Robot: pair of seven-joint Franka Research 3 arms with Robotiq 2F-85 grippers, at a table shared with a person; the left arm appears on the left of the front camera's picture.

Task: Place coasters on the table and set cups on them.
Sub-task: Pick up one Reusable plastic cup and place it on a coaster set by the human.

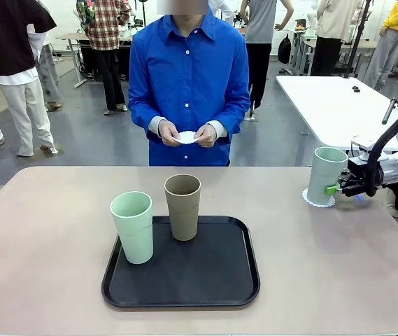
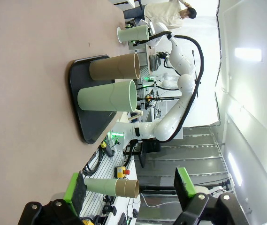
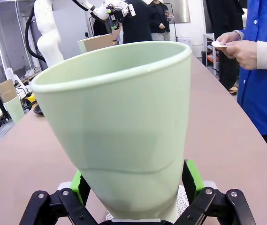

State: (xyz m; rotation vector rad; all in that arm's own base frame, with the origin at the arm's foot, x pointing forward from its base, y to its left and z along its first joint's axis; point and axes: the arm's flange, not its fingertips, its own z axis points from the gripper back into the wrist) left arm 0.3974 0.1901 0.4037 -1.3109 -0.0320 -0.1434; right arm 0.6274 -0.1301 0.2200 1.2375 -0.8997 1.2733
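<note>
A black tray (image 1: 212, 280) lies midway along the table's (image 1: 45, 231) near edge. A person (image 1: 188, 84) in a blue shirt stands at its far edge; a white table (image 1: 331, 105) (small dark bits on top) stands beyond the far right corner.

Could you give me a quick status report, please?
Left gripper open, empty. Right gripper open around mint cup, cup standing on coaster. Two cups on tray; person holds another coaster.

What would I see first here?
A mint cup stands on a lacy coaster at the right edge of the table, the right gripper open around its base. A green cup and a brown cup wait on the black tray in the middle. A person in blue holds another coaster.
</note>
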